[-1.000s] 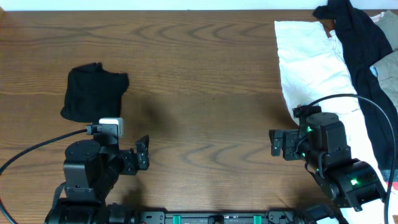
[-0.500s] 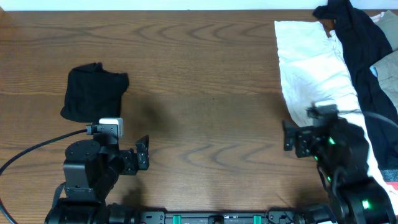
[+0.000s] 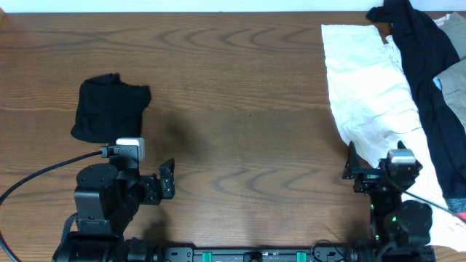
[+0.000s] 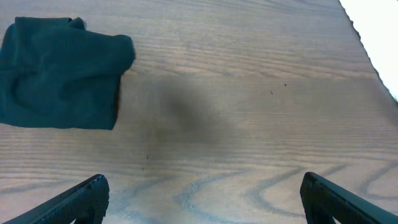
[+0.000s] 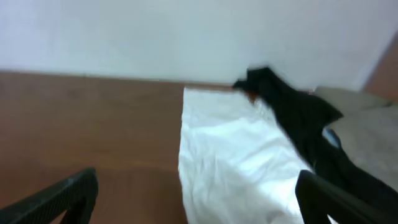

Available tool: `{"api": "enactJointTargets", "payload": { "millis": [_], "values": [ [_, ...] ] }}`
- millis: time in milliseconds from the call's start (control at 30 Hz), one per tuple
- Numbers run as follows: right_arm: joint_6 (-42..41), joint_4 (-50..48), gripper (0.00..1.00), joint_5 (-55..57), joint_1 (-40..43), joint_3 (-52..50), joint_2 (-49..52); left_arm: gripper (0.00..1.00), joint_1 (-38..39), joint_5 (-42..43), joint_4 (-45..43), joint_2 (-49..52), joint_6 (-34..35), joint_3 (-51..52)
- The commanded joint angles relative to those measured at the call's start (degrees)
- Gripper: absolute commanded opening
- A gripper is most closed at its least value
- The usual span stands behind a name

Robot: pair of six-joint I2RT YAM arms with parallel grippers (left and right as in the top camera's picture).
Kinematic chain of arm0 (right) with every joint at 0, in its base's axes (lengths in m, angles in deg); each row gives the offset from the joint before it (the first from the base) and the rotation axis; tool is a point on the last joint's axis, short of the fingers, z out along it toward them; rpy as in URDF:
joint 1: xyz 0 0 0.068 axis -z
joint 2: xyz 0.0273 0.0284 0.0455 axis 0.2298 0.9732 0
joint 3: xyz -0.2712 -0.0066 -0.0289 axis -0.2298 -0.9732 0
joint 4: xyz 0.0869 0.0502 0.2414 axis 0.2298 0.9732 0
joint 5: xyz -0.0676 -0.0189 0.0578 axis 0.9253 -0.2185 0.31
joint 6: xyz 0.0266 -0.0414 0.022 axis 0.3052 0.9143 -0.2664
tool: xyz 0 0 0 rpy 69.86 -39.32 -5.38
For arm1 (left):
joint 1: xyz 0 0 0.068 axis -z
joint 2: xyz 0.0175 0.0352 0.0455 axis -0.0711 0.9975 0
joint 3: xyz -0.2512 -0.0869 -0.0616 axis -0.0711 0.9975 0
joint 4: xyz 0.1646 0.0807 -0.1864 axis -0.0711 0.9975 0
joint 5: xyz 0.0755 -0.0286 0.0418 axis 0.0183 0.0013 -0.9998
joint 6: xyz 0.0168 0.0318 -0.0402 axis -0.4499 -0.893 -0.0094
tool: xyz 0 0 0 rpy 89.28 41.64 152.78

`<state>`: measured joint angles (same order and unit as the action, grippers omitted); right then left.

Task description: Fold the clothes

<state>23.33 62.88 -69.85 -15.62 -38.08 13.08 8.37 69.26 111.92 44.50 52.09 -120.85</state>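
Observation:
Two black garments are in view. One lies folded into a compact bundle [image 3: 109,109] at the table's left, also in the left wrist view as the bundle [image 4: 62,74]. The other black garment [image 3: 421,44] is draped unfolded across a white cloth at the far right and appears blurred as the black garment [image 5: 298,118] in the right wrist view. My left gripper [image 3: 169,179] rests near the front left, open and empty over bare wood [image 4: 203,180]. My right gripper [image 3: 375,156] points away at the white cloth's far part, open and empty [image 5: 196,176].
A large wrinkled white cloth [image 3: 364,80] covers the right side of the table; its far part shows in the middle of the right wrist view [image 5: 236,149]. A beige cloth [image 3: 455,80] lies at the right edge. A cable trails from the left arm off the front left.
The right arm has swung from facing left to facing the white cloth and shifted toward the table's front right. The left arm and both garments have not moved.

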Motion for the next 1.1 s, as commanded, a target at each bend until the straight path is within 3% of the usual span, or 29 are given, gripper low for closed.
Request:
{"api": "enactJointTargets", "payload": {
  "millis": [0, 200, 333, 1067],
  "values": [
    [1.0, -5.4, 0.99, 0.2, 1.4, -6.1, -4.7, 0.98, 0.2, -0.5, 0.0, 0.0, 0.3, 0.3],
    [1.6, -15.3, 0.99, -2.6, 2.6, -14.9, -6.5, 0.98, 0.2, -0.5, 0.0, 0.0, 0.3, 0.3],
    [2.4, -9.8, 0.99, -3.5, 2.7, -14.7, -6.5, 0.98, 0.2, -0.5, 0.0, 0.0, 0.3, 0.3],
    [2.3, -10.0, 0.99, -3.9, 2.7, -14.7, -6.4, 0.98, 0.2, -0.5, 0.0, 0.0, 0.3, 0.3]
  ]
}}
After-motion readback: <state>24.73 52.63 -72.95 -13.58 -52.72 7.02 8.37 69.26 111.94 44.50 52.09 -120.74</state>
